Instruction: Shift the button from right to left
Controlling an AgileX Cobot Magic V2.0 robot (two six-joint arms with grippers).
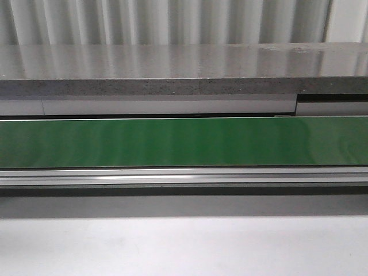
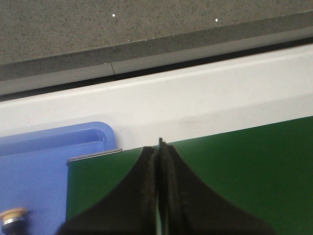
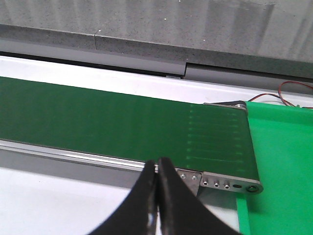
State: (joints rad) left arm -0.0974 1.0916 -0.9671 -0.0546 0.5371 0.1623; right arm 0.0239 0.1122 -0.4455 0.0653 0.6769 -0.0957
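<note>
A small part with a round yellow-orange cap (image 2: 12,213) over a silver collar lies in the blue tray (image 2: 39,166) at the edge of the left wrist view; the frame cuts it off, so I cannot tell whether it is a button. No button shows on the green conveyor belt (image 1: 184,141) or in the green tray (image 3: 283,156). My left gripper (image 2: 160,147) is shut and empty over the belt's end beside the blue tray. My right gripper (image 3: 157,164) is shut and empty over the belt's front rail, near the green tray. Neither gripper shows in the front view.
The belt (image 3: 98,117) runs between a silver front rail (image 1: 184,175) and a white back ledge (image 2: 195,103). A grey stone shelf (image 1: 184,69) stands behind it. Red and black wires (image 3: 293,93) lie behind the green tray. A white table surface (image 1: 184,247) lies in front.
</note>
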